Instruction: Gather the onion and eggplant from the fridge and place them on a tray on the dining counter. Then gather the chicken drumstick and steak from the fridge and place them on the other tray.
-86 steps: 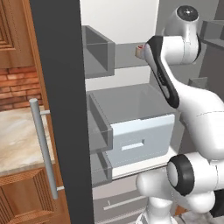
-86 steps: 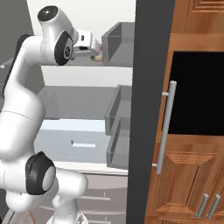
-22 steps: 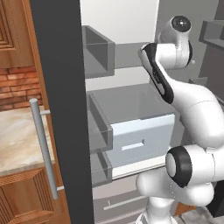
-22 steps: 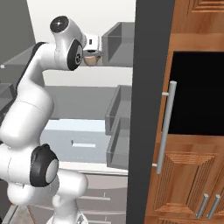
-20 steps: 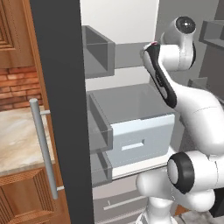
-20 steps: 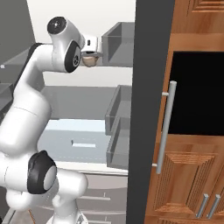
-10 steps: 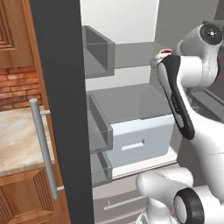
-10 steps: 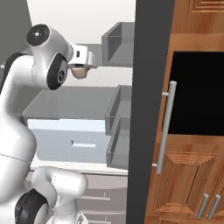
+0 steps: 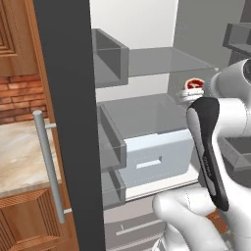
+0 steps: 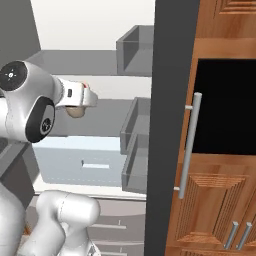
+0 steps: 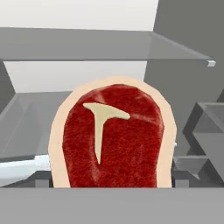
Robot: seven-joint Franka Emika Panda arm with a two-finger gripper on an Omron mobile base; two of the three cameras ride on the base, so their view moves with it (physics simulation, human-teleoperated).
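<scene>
Grey fridge (image 9: pixel 147 63) interior, doors open: arm pulled back vs. a second ago.
Red, fat-rimmed steak (image 11: pixel 111 140) at 6 o'clock, clamped in wide-set gripper (image 10: pixel 89 102); ready for tray.

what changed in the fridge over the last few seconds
The arm has drawn back from the upper shelf toward the base, and the gripper has come lower, level with the shelf above the drawer. The steak sits between its wide-set jaws, carried out with it. The fridge doors, shelves and pale drawer are as they were.
</scene>
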